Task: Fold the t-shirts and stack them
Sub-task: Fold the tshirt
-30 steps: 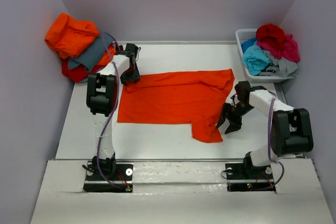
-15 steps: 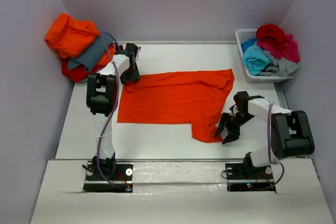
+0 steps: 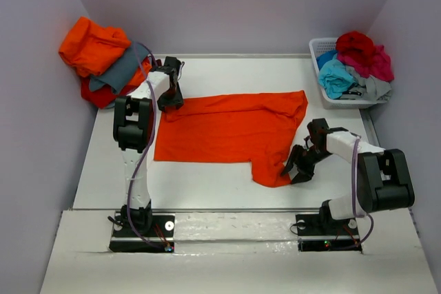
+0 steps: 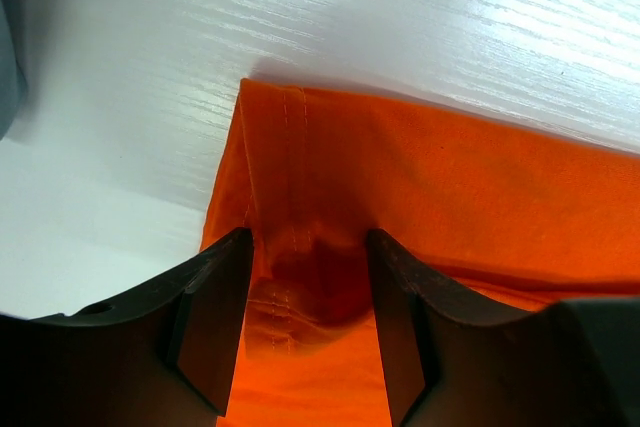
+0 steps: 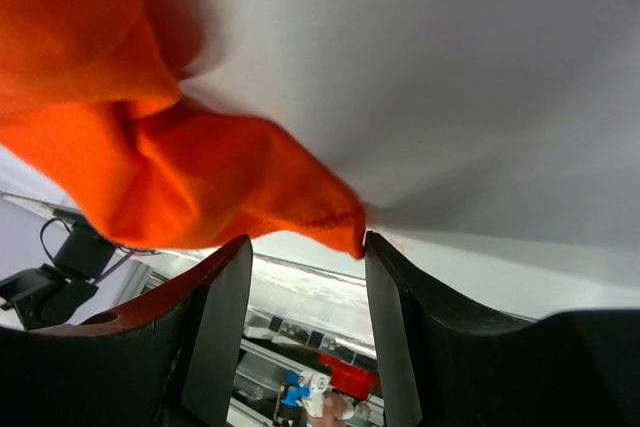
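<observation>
A bright orange t-shirt (image 3: 227,132) lies spread flat on the white table (image 3: 227,74). My left gripper (image 3: 171,98) is open at the shirt's far left corner. In the left wrist view its jaws (image 4: 310,252) straddle a bunched fold of the hemmed corner (image 4: 300,147), and the cloth lies loose between them. My right gripper (image 3: 296,169) is open at the shirt's near right flap. In the right wrist view the flap's orange tip (image 5: 200,187) hangs just above the gap of the gripper (image 5: 308,252) and touches the right finger.
A pile of orange (image 3: 93,45), slate-grey (image 3: 125,67) and red (image 3: 102,94) shirts lies at the back left, against the wall. A white slatted basket (image 3: 315,49) at the back right holds crimson (image 3: 362,51), turquoise (image 3: 336,77) and grey shirts.
My right gripper has moved down and left, up to the shirt's near right flap. The left arm and the shirt have not moved.
</observation>
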Controlling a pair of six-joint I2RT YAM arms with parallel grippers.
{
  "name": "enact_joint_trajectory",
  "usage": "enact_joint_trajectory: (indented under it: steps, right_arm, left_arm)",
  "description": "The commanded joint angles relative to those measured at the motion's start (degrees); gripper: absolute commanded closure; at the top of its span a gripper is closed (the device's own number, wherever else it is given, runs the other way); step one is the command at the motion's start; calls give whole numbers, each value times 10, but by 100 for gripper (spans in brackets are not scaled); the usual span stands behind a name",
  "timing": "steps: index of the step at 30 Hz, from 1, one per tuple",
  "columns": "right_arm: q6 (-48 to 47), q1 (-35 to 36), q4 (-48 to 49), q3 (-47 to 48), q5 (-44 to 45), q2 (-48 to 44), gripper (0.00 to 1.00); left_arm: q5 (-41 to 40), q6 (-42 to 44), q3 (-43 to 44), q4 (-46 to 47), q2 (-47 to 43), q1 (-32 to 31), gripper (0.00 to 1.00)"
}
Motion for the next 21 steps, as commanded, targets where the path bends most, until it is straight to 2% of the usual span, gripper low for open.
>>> enact_joint_trajectory:
  steps: [1, 7, 9, 13, 14, 21]
  right_arm:
    - [11, 4, 31, -8, 12, 20, 45]
    - [15, 4, 32, -15, 20, 18, 47]
    - [16, 4, 34, -16, 20, 21, 58]
    - [17, 4, 32, -14, 25, 21, 88]
    - [17, 4, 31, -13, 25, 20, 91]
    - [17, 4, 7, 15, 22, -30, 93]
  left_arm:
    - [-5, 8, 22, -14, -2, -1, 40]
    - [-6, 9, 22, -15, -1, -1, 39]
    - [-6, 9, 22, -15, 0, -1, 40]
    - [-6, 9, 23, -16, 2, -1, 39]
    - [-7, 8, 23, -16, 2, -1, 40]
    - [-6, 10, 26, -17, 5, -1, 39]
